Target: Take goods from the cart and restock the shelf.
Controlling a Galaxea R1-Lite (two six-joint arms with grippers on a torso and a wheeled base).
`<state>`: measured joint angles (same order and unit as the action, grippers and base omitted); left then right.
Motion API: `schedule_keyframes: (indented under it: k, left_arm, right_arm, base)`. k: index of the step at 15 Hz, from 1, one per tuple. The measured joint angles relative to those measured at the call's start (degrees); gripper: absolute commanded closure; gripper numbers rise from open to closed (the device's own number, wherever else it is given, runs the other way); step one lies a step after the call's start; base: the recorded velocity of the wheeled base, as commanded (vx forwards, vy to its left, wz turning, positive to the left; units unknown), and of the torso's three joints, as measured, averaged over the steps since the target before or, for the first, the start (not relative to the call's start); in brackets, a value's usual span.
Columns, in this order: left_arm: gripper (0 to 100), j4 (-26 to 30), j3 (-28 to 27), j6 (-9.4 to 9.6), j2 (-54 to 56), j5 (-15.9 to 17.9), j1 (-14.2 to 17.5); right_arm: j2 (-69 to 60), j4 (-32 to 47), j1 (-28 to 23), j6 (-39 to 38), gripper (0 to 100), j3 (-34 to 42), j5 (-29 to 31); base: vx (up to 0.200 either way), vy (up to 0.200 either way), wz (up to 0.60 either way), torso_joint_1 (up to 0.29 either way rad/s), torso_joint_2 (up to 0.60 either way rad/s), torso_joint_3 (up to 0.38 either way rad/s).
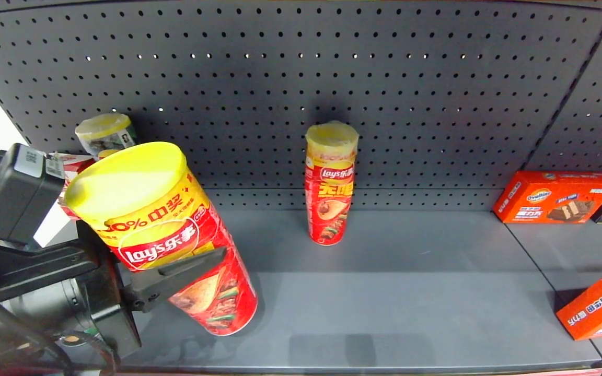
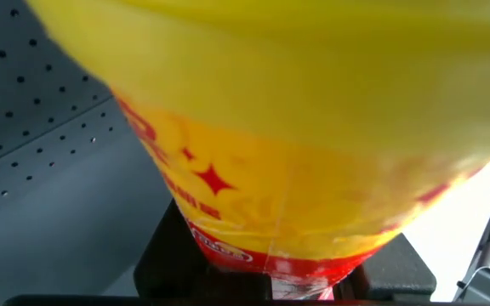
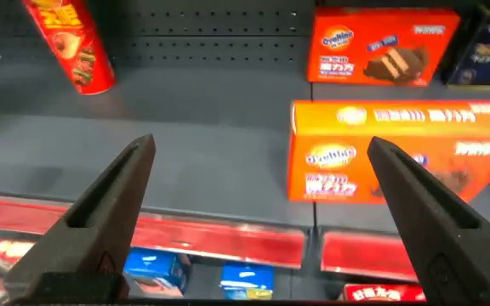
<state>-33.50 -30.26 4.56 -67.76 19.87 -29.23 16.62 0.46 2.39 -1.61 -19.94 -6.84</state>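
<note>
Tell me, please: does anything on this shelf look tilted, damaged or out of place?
Only one thing: the chip can in the left gripper leans clearly, not yet standing. The other chip can by the back panel stands upright. I see no spill or damage.

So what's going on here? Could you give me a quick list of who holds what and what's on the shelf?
Left end effector: shut on the tilted chips can, over the shelf, front left
Right end effector: open, holding nothing
Standing can: upright, middle, at the back panel
Right side: back orange box, front orange box
</note>
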Motion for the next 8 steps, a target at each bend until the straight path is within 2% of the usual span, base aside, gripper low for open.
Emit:
schedule_keyframes:
  k: [4, 8]
  left_arm:
    - [100, -0.13, 0.41, 0.0, -0.22, 0.18, 0.1]
    - [100, -0.13, 0.63, 0.0, -0.32, 0.22, 0.02]
  right_arm:
    - [12.54, -3.36, 4.57, 4.8, 0, -5.68, -1.83]
    - [25.72, -9.63, 10.81, 5.9, 0, -11.34, -3.28]
  base:
    - [0.0, 0.0, 0.0, 0.0, 0.0, 0.0]
    - [0.0, 0.0, 0.0, 0.0, 0.0, 0.0]
